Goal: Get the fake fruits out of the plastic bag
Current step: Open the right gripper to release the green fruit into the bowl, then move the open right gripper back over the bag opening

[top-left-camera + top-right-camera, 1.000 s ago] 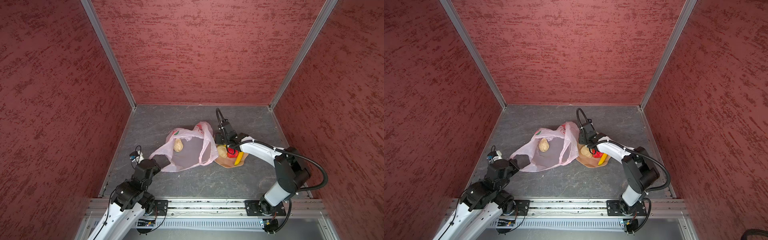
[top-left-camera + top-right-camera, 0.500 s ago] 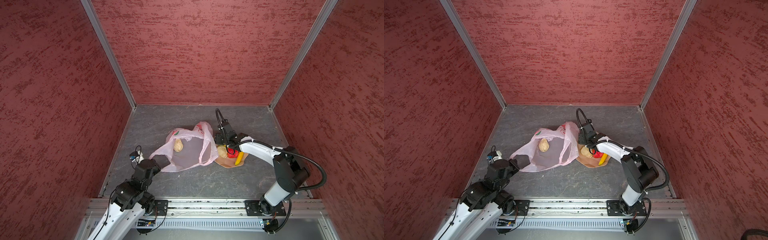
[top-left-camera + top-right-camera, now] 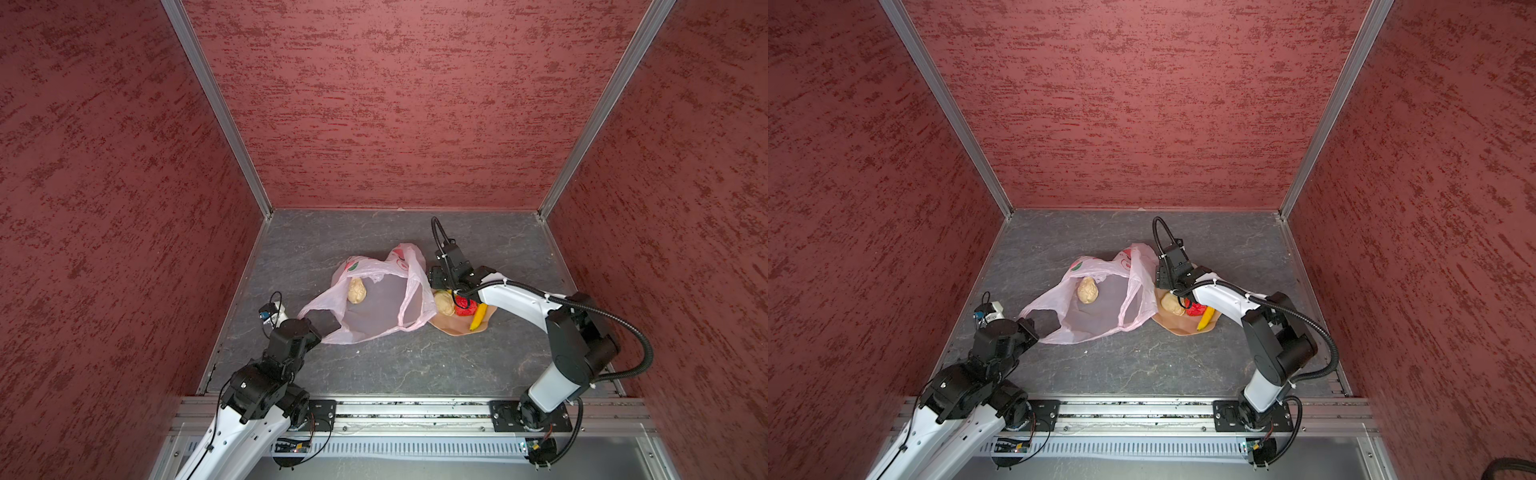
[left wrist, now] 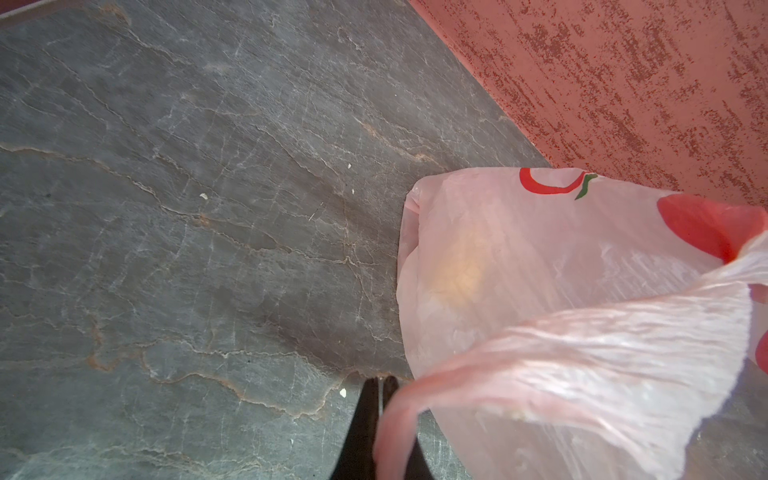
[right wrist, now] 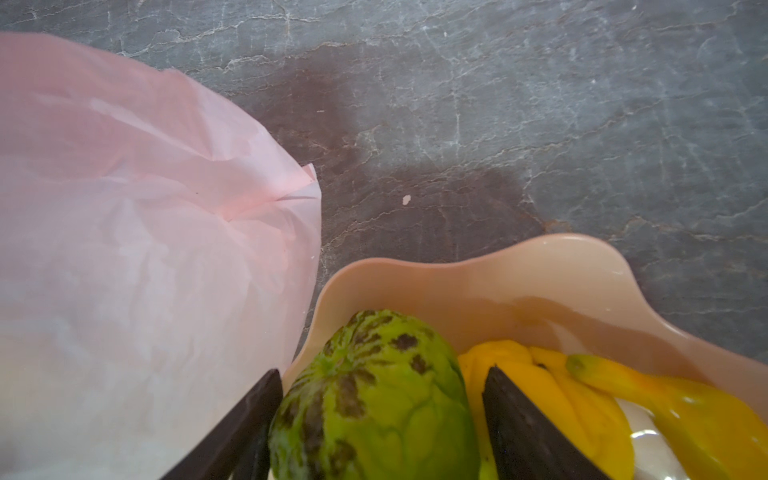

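The left gripper (image 4: 379, 399), fingers pressed together, pinches the near-left rim of the plastic bag (image 3: 374, 311) at mid-table. One beige fruit (image 3: 356, 290) lies inside the bag. The right gripper (image 5: 382, 372), jaws spread, straddles a green fruit (image 5: 374, 399) resting in the bowl (image 5: 519, 266) (which sits against the bag's right side). It should probably rise straight up past the bowl's rim before crossing to the bag. The table (image 3: 374, 365) is open toward its front and back edges.

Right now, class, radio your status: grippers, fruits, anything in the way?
Left gripper shut on plastic bag. Right gripper open around green fruit in bowl. One beige fruit inside bag. Mouth open, unobstructed.
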Motion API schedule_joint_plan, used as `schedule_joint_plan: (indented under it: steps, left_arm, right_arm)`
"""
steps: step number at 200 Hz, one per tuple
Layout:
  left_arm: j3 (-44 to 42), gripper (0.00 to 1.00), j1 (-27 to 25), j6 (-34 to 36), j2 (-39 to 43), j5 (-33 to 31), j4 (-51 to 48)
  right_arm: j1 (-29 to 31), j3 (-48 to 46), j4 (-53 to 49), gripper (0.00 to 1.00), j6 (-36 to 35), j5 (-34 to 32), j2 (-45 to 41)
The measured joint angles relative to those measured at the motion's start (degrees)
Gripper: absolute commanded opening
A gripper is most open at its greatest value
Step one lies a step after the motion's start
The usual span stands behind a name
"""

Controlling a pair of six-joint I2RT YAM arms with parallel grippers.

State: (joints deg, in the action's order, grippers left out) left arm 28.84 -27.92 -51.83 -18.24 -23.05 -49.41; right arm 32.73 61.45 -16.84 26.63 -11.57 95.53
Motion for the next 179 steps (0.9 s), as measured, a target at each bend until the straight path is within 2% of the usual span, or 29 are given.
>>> schedule_joint_plan:
  steps: [111, 151, 179]
  left_arm:
    - [0.0, 0.08, 0.0, 0.0, 0.3, 0.0, -0.3]
    - [0.1, 0.08, 0.0, 0.0, 0.7, 0.0, -0.3]
    - [0.8, 0.08, 0.0, 0.0, 0.8, 0.0, -0.7]
  right_arm:
    - [0.0, 1.1, -0.5, 0.82, -0.1, -0.2, -3.0]
    - [0.0, 1.1, -1.7, 0.78, 0.0, -0.2, -7.4]
    - [0.1, 1.1, -3.7, 0.73, -0.2, 0.2, -15.4]
